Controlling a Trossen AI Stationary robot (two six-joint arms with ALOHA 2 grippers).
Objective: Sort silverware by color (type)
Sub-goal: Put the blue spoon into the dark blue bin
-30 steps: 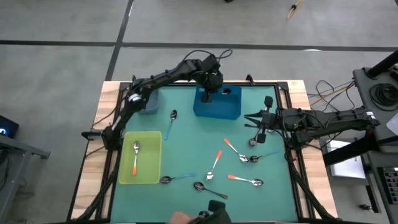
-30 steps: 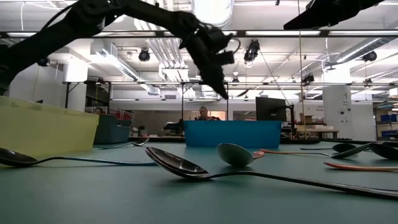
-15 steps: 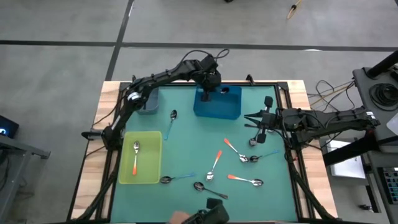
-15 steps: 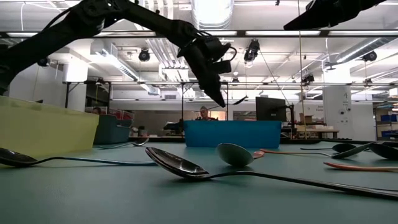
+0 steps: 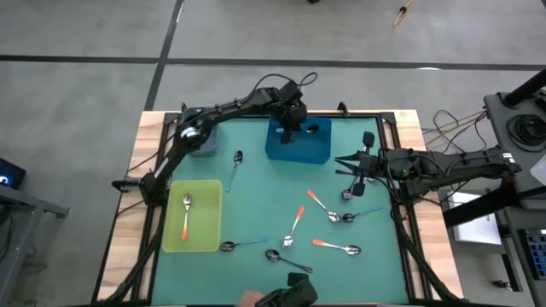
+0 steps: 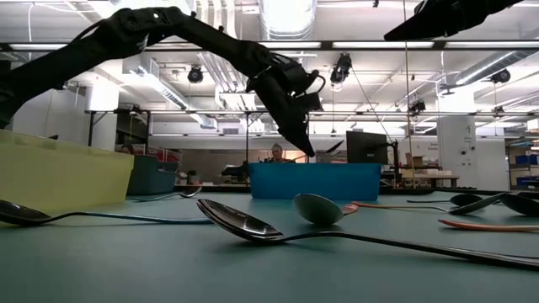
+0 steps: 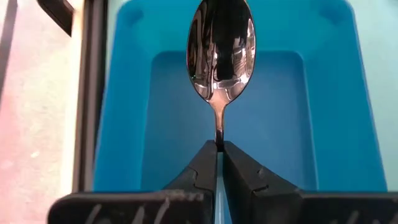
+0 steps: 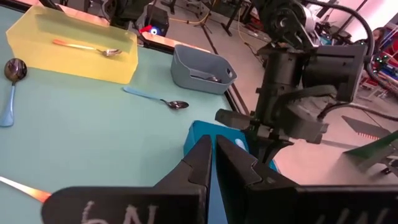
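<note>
My left gripper (image 7: 219, 148) hangs over the blue bin (image 5: 298, 141) at the table's far edge, shut on a spoon whose shiny bowl (image 7: 222, 50) sticks out past the fingertips. In the low view this gripper (image 6: 308, 151) slants down just above the blue bin's rim (image 6: 313, 179). My right gripper (image 5: 357, 179) is shut and hovers at the right side of the table, near a spoon (image 5: 362, 212). Several spoons lie flat on the green mat: orange-handled (image 5: 295, 225), light-blue-handled (image 5: 235, 166) and dark (image 5: 287, 259). My left gripper pinches the spoon between its two fingers at the thin neck (image 7: 219, 134) just behind the bowl; the fingers hide only part of the handle. The fingers slant downward along the spoon. The spoon is lifted clear above the blue bin's floor (image 7: 273, 124), bowl foremost.
A yellow bin (image 5: 194, 217) at the left holds an orange-handled spoon (image 5: 185, 218). A grey bin (image 8: 202, 70) at the far left corner holds a dark spoon. A black frame (image 5: 391, 162) rims the mat. A person's hand and a dark thing (image 5: 281, 298) show at the near edge.
My left gripper has moved down toward the blue bin and a little toward the table's right, carrying the spoon with it. The spoon's end still shows to the right of its fingertips in the low view.
</note>
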